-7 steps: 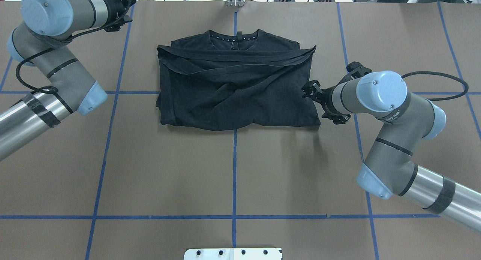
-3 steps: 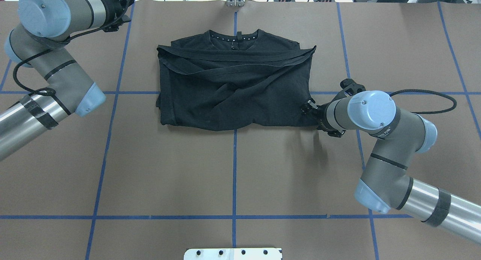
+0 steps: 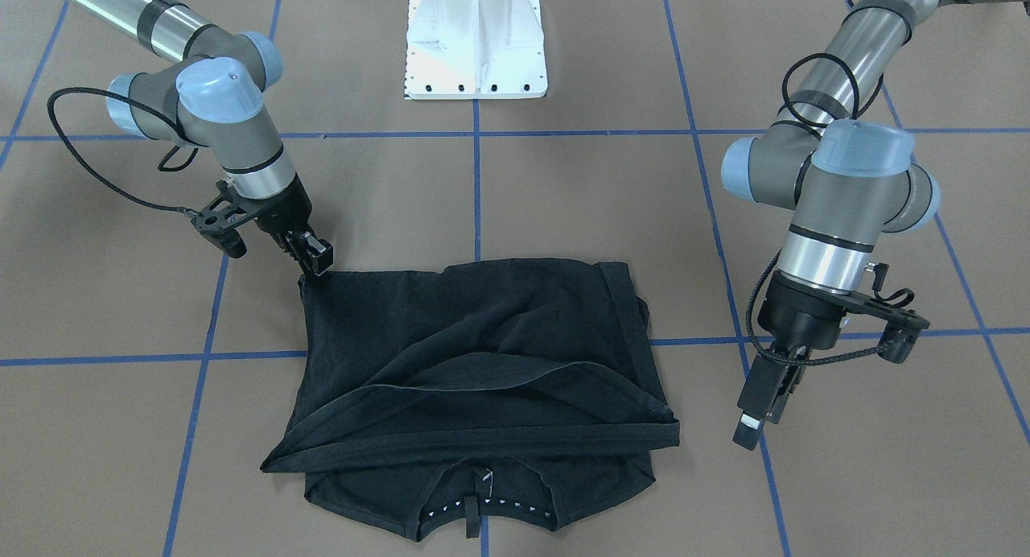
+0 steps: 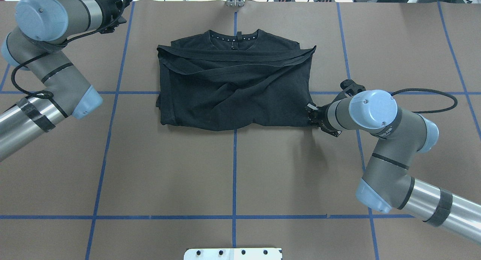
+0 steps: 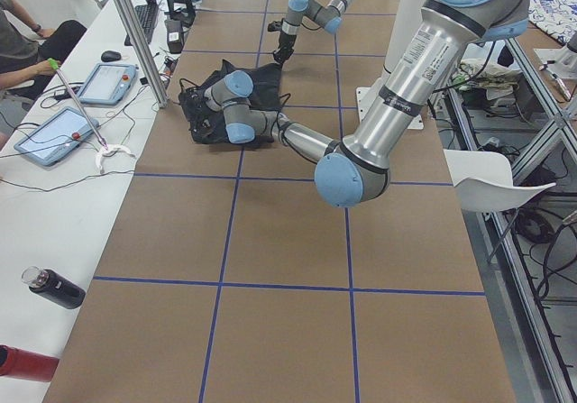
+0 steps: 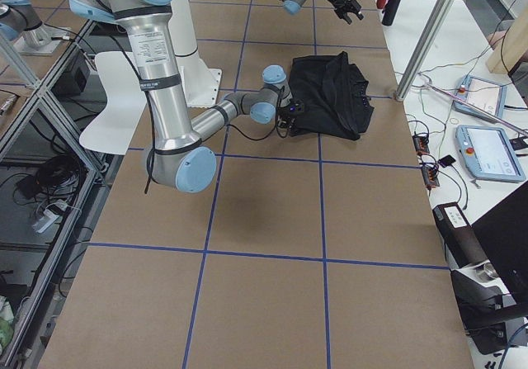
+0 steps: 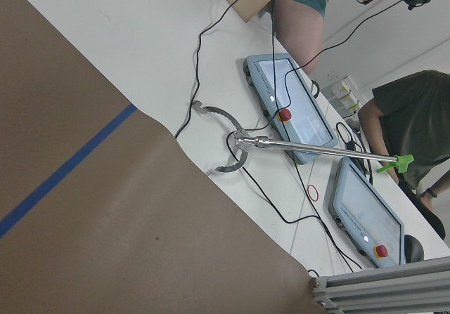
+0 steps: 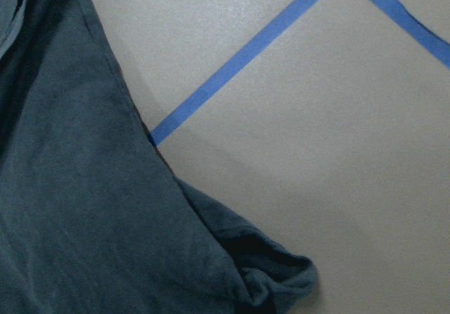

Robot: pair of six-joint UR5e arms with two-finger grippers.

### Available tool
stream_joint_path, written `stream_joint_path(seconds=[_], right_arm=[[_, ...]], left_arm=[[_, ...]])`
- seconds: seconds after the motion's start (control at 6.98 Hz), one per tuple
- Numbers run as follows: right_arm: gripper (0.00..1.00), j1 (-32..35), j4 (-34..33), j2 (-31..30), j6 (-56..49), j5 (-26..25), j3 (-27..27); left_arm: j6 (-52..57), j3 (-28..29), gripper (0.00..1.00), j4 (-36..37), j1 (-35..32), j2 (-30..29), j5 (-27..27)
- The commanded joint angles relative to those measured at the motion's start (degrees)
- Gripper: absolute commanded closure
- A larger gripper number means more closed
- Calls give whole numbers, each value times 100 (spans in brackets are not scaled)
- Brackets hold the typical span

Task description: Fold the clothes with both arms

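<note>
The black T-shirt (image 4: 233, 87) lies folded on the table, sleeves crossed over its body, collar at the far side; it also shows in the front view (image 3: 483, 356) and in the right wrist view (image 8: 84, 187). My right gripper (image 3: 315, 274) is low, its tip touching the shirt's near right corner, which is bunched up in the right wrist view. Its jaws are closing on that corner. It shows small in the overhead view (image 4: 310, 115). My left gripper (image 3: 760, 424) hangs above the table beside the shirt's far left corner, empty, fingers wide apart.
The white pedestal base (image 3: 475, 50) stands at the robot's side of the table. Blue tape lines (image 4: 235, 170) cross the brown table cover. Past the far edge are teach pendants (image 7: 295, 110), cables, an aluminium post (image 6: 429, 39) and people.
My right gripper has moved toward the robot along the shirt's right edge and come down onto its near right corner. My left arm has drifted slightly outward.
</note>
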Motion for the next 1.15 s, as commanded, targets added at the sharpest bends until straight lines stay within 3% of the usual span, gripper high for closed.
stream_joint_path(seconds=[0.0,0.14,0.29,0.43,0.57,0.72,0.86,1.0], right_arm=[[100,282,-33,-735,-42,717,923],[100,266,-77,-1192,19,738,1608],[100,-73,-69,-1780,333,1034,2337],[100,-486,-69,-1969,632,1515,2867],[100,-1281,-69,-1849,1444,1868,3098],[100,-2090,-78,-1621,2062,1846,3083],[12,-2350,-78,-1619,2103,1845,3083],[0,-2318,-69,-1610,2103,1854,3065]], left_arm=[[-8,-29,0,0,22,8,0],[-8,-195,0,9,30,8,-44],[-17,-510,0,9,39,51,-79],[-78,-835,0,-44,57,148,-105],[-157,-1343,0,34,187,166,-114],[-671,-1757,1,235,371,166,-167],[-911,-1987,4,585,452,149,-594],[-914,-2364,4,1163,444,175,-1033]])
